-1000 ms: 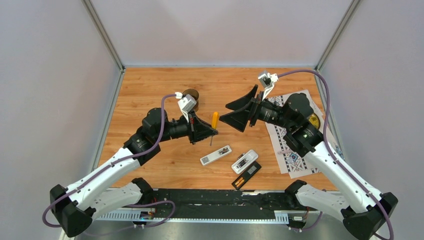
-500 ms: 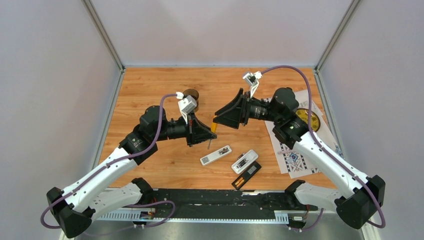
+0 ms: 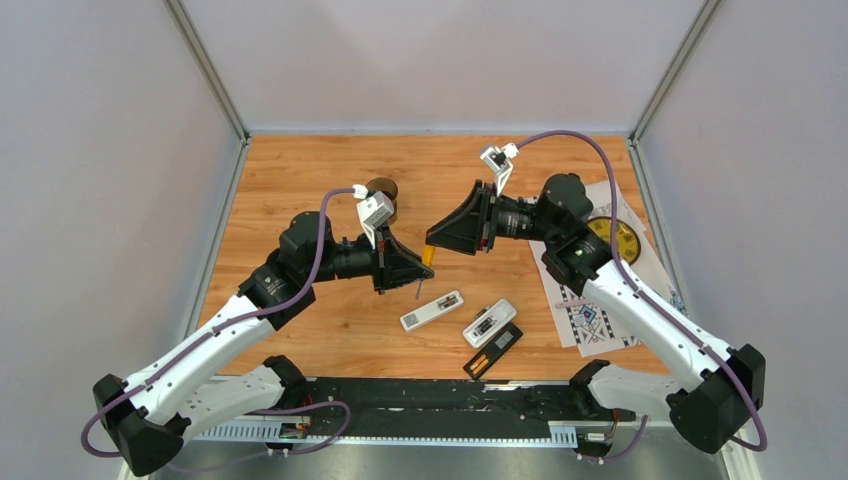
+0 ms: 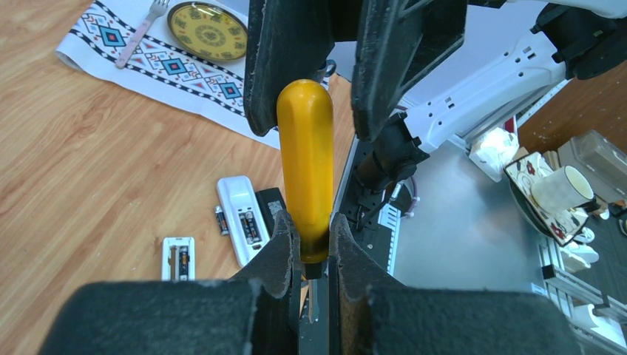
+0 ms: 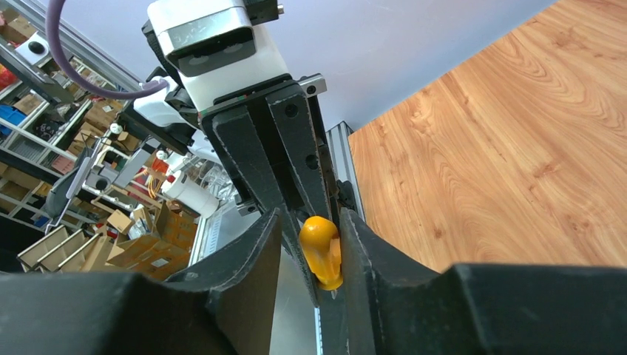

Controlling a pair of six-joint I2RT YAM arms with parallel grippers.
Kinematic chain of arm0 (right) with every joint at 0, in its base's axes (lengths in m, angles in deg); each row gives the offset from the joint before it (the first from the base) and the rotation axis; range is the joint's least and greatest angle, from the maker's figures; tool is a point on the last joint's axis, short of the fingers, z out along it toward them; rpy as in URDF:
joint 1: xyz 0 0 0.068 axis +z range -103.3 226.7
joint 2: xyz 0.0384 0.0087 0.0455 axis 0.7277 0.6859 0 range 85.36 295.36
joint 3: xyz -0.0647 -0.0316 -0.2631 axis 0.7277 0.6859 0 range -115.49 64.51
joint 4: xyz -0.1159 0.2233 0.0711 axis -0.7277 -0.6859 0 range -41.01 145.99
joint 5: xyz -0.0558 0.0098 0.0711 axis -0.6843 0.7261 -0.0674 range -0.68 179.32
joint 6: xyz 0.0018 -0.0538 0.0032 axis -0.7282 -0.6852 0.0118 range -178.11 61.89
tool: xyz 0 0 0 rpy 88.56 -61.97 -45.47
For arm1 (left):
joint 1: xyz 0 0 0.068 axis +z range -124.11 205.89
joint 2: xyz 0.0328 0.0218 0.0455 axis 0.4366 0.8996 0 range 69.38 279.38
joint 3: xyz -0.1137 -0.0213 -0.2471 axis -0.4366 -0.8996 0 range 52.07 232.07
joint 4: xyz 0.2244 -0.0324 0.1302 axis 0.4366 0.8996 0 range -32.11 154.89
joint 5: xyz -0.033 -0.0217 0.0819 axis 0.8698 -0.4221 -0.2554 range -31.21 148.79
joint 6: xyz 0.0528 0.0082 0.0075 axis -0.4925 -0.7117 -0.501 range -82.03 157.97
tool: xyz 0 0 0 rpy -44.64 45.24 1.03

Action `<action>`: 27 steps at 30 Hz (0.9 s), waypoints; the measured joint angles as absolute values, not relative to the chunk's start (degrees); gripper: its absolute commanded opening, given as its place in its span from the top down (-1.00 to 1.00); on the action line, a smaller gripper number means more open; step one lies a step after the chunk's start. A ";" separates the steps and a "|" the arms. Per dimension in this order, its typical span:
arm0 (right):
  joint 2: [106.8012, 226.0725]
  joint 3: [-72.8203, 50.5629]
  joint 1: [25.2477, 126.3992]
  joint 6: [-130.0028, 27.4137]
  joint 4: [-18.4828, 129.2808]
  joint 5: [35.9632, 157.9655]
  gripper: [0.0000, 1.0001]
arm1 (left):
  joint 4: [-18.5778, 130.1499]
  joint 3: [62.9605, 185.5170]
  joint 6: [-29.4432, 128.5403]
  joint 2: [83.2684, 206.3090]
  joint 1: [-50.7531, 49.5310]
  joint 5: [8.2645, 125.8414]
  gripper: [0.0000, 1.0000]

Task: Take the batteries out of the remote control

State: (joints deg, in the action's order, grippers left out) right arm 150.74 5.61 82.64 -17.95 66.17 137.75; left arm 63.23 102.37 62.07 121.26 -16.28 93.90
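left gripper (image 4: 314,231) clamping screwdriver (image 4: 304,163); left wrist shows batteries (image 4: 249,225) inside white remotes (image 4: 235,191)

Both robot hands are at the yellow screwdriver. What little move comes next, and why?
Probably the right tool should close on the yellow-orange-handled screwdriver: its fingers straddle the handle's rounded end with a gap showing, while the left tool clamps the handle's base, so this looks like a handover.

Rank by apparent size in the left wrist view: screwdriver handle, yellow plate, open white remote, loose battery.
1. screwdriver handle (nearness to the camera inflates it)
2. yellow plate
3. open white remote
4. loose battery
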 measured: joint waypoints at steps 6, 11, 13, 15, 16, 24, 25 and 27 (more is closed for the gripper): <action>151.51 5.66 82.77 -18.82 65.62 137.73 0.61 | 63.26 102.37 62.07 121.26 -16.28 93.90 1.00; 151.79 5.68 82.79 -19.17 65.71 137.66 0.50 | 63.56 102.37 62.15 121.28 -16.11 93.90 1.00; 151.81 5.70 82.79 -19.19 65.71 137.66 0.39 | 63.61 102.37 62.18 121.28 -16.11 93.90 1.00; 151.81 5.87 82.84 -19.21 65.73 137.73 0.38 | 63.56 102.37 62.15 121.28 -16.11 93.90 1.00; 151.81 6.11 82.95 -19.30 65.71 137.86 0.38 | 63.43 102.37 62.15 121.28 -16.11 93.88 1.00; 151.88 7.51 83.27 -19.85 65.82 138.12 1.00 | 63.71 102.37 62.63 121.28 -16.04 93.69 1.00; 151.90 7.51 83.27 -20.22 65.84 138.03 1.00 | 63.74 102.37 62.90 121.28 -16.00 93.60 1.00; 151.92 7.51 83.27 -20.53 65.82 137.73 1.00 | 63.71 102.37 63.42 121.28 -15.93 93.27 1.00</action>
State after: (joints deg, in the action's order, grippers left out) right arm 151.92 7.51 83.27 -20.53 65.82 137.73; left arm 63.71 102.37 63.42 121.28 -15.93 93.27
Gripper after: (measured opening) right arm 0.079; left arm 0.118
